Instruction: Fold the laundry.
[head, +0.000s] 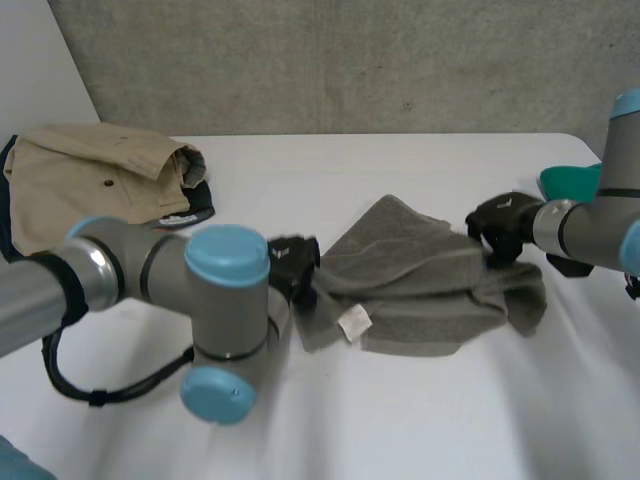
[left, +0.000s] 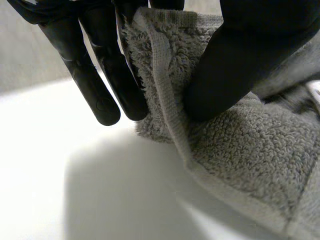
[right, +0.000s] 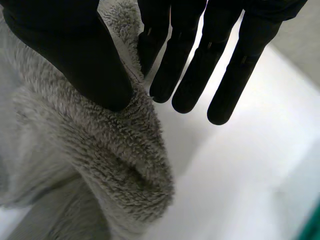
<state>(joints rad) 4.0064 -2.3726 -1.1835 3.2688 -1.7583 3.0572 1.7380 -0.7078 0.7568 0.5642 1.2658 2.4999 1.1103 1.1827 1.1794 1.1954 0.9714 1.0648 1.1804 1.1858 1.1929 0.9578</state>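
Grey towel (head: 420, 275) lay crumpled mid-table, white label (head: 354, 322) on its near edge. Left hand (head: 292, 262) pinched towel's left hemmed edge between thumb and fingers. Right hand (head: 503, 228) pinched towel's right edge, thumb against fingers. Beige garment (head: 90, 170) sat at far left corner of white table (head: 420, 420), teal object (head: 570, 180) at right edge.

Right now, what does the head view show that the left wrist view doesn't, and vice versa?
Head view: the whole grey towel bunched on the white table, the right robot hand at its opposite end, and a beige garment beyond the left arm.
Left wrist view: the grip up close, with the left robot hand pinching the towel's hemmed edge between thumb and fingers.
Both: the left robot hand on the towel, over the table.
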